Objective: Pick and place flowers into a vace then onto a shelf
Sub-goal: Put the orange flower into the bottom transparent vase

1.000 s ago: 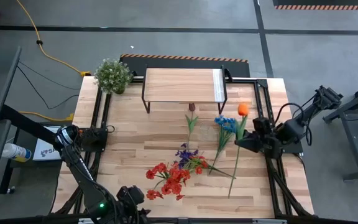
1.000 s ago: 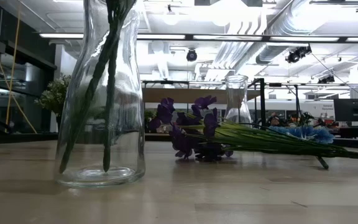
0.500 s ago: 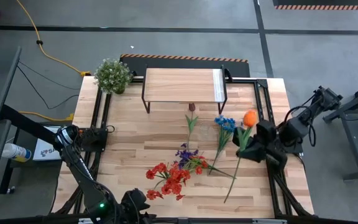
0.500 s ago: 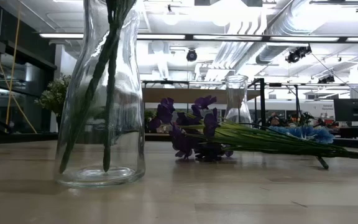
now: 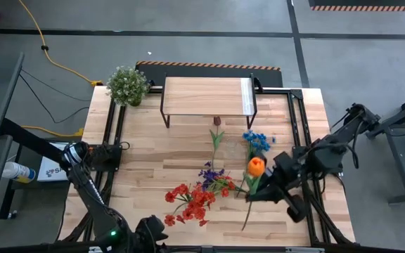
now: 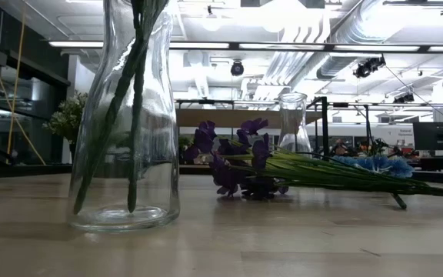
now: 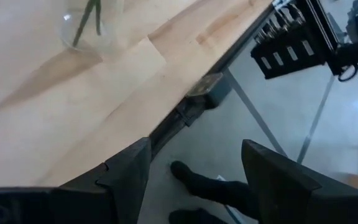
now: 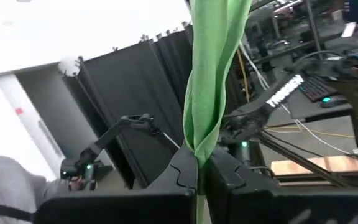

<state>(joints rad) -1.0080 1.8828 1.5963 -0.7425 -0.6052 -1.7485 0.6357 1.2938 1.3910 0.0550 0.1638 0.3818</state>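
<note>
Right tool [image 5: 257, 191] at lower right of the high view, clenched on the green stem of the orange flower [image 5: 256, 166]; right wrist view shows the stem [image 8: 211, 87] pinched between the two fingers [image 8: 180, 169]. Orange bloom sits just above the tool, stem end trails toward lower centre. Left of it on the table [image 5: 146, 158]: purple flowers [image 5: 210, 175], red flowers [image 5: 190, 202]; blue flower [image 5: 255, 140] and maroon flower [image 5: 216, 121] above. Shelf [image 5: 206, 95] at top centre, potted plant [image 5: 127, 84] to its left. Left tool [image 5: 150, 228] at bottom edge, fingers spread, released. Low view: glass vase [image 6: 125, 115] at left with green stems inside.
</note>
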